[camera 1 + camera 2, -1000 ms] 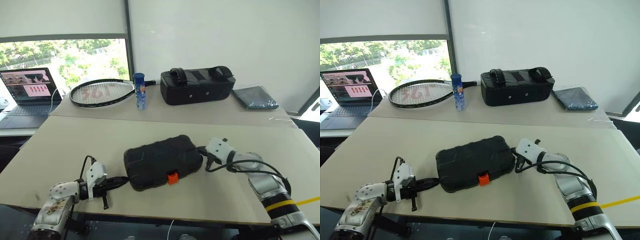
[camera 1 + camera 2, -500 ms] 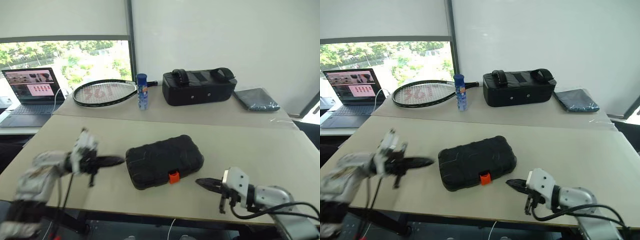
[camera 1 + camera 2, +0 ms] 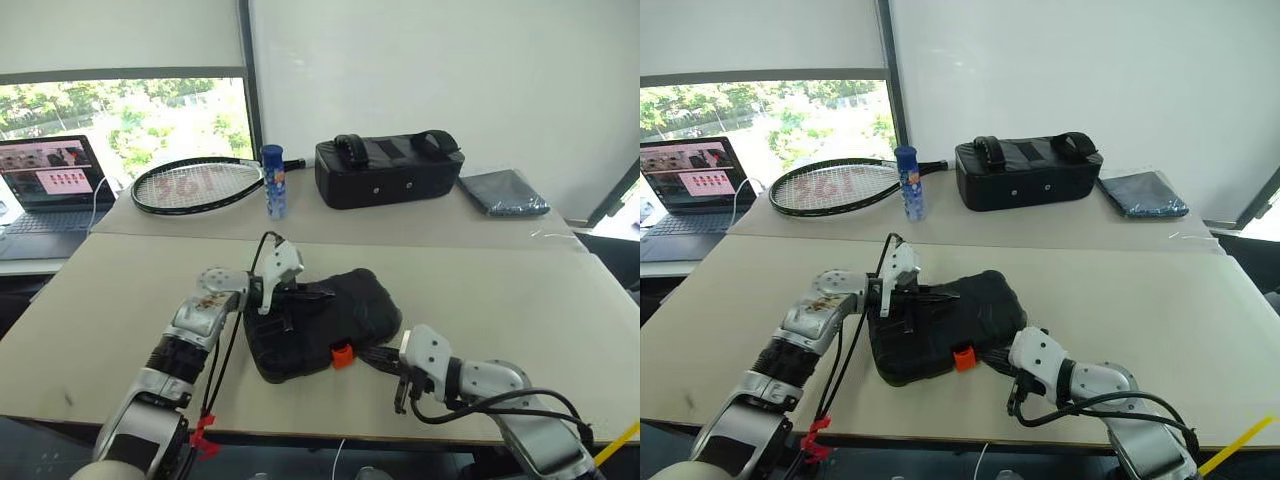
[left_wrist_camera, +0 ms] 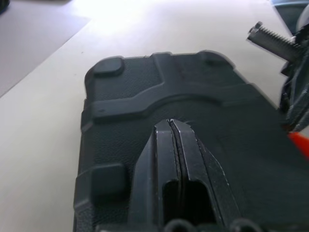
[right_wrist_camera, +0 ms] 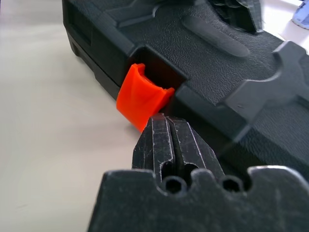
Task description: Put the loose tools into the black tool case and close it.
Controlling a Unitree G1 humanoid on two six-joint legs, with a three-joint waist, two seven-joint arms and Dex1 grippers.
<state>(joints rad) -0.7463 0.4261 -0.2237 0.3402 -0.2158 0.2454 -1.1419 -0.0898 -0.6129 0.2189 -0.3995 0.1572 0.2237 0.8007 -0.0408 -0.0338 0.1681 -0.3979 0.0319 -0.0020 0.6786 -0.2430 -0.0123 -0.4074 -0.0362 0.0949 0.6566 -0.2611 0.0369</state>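
1. One black case (image 3: 320,322) lies shut on the near table (image 3: 540,300), in front of the robot, its ribbed lid facing up.
2. Its long axis runs across the table from the robot's left to its right, slightly skewed; the long front edge faces the robot.
3. One small orange latch (image 5: 143,95) sits in a notch on that front edge. It sticks out from the case wall, so it looks not yet pressed home, though that is a judgement.
4. The right gripper (image 5: 169,126) has its two fingers pressed together, holding nothing. Its tips sit just beside the latch, on the robot's side of it, pointing towards the case.
5. The left gripper (image 4: 172,126) is also clenched and empty. It reaches in from the robot's left and lies over the lid, tips near the lid's middle; whether it presses on the lid cannot be told.
6. The right gripper is the nearer one to the latch, so the latch would fall to it while the left steadies the lid.
7. No loose tools lie on the table; they are presumably inside.
8. Count: one case, one latch, two grippers.
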